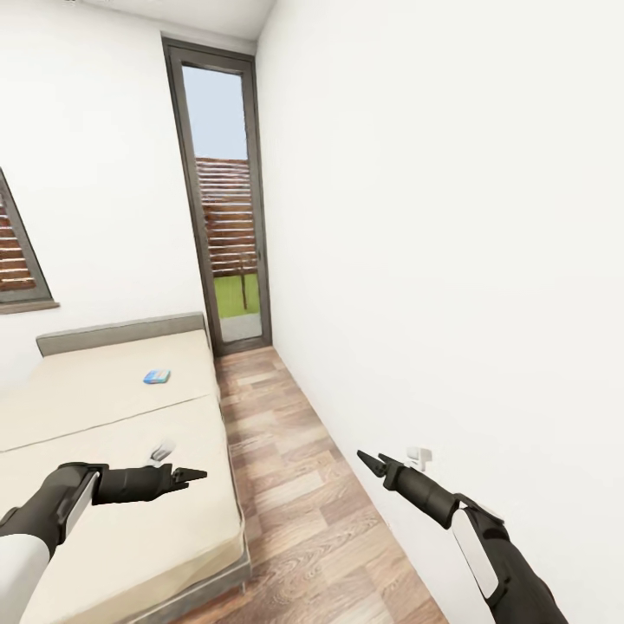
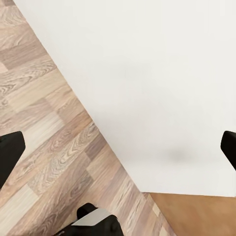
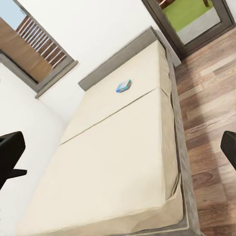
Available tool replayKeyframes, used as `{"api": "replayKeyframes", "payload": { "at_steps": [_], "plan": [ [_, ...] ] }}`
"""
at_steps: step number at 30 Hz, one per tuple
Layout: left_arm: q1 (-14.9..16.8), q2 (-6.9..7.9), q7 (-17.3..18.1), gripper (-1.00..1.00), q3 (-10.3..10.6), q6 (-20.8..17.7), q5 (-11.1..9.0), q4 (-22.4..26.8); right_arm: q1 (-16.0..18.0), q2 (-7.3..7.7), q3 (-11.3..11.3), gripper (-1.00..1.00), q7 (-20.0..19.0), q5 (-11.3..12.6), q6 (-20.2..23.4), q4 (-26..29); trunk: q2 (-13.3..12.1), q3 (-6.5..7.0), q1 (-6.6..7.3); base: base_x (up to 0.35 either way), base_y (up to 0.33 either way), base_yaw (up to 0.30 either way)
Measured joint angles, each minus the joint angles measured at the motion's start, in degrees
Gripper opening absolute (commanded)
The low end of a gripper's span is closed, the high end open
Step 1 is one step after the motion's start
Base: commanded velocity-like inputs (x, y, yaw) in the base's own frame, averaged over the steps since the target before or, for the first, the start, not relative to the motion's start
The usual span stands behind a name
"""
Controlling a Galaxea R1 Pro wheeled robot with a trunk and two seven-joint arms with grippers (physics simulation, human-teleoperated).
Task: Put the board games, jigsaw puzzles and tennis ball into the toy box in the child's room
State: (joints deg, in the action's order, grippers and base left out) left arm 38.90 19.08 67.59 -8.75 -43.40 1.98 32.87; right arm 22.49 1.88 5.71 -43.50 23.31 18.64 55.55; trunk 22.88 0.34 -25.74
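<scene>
Both grippers hang empty with fingers spread wide: the left gripper (image 1: 192, 474) over the bed (image 1: 104, 433), the right gripper (image 1: 371, 461) over the wooden floor (image 1: 295, 485). One small blue board game (image 1: 157, 376) lies farther up the mattress, ahead of the left arm, which looks the nearer.

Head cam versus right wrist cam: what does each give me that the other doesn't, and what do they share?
Head view alone: both arms, the left gripper over the bed's near half and the right gripper above the floor by the right wall. Right wrist view alone: the wall left of the bed. Shared: the bed, the blue board game near its headboard, the glass door, the wood floor.
</scene>
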Motion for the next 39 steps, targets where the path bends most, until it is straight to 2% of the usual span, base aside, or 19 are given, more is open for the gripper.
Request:
{"api": "replayKeyframes", "payload": {
  "at_steps": [11, 17, 23, 30, 39],
  "plan": [
    [-0.01, -0.05, -0.09, 1.00, -0.02, 0.00, 0.00, 0.01, 0.01, -0.04, -0.07, 1.00, 0.01, -0.01, 0.00, -0.01, 0.00, 0.36, 0.01, 0.202, -0.137, 0.247],
    [-0.01, -0.05, -0.09, 1.00, 0.01, -0.01, 0.00, 0.01, 0.01, -0.02, -1.41, 1.00, 0.01, -0.01, 0.00, -0.01, 0.00, 0.58, 0.00, 0.177, -0.088, 0.266],
    [0.00, -0.05, -0.02, 1.00, -0.02, -0.01, 0.00, 0.02, 0.01, -0.04, -2.55, 1.00, 1.29, -0.06, 0.00, -0.02, 0.00, 0.81, -0.01, 0.038, -0.018, 0.267],
    [0.00, -0.05, -0.01, 1.00, -0.02, -0.01, -0.01, 0.02, 0.01, -0.04, -2.77, 1.00, 3.89, 0.09, 0.00, -0.04, 0.00, 1.07, -0.02, 0.006, -0.003, 0.267],
    [-0.01, -0.05, -0.03, 1.00, -0.02, -0.01, -0.01, 0.02, 0.01, -0.04, -2.79, 1.00, 4.29, 0.15, 0.00, -0.07, 0.00, 1.40, -0.02, 0.000, 0.000, 0.267]
  ]
}}
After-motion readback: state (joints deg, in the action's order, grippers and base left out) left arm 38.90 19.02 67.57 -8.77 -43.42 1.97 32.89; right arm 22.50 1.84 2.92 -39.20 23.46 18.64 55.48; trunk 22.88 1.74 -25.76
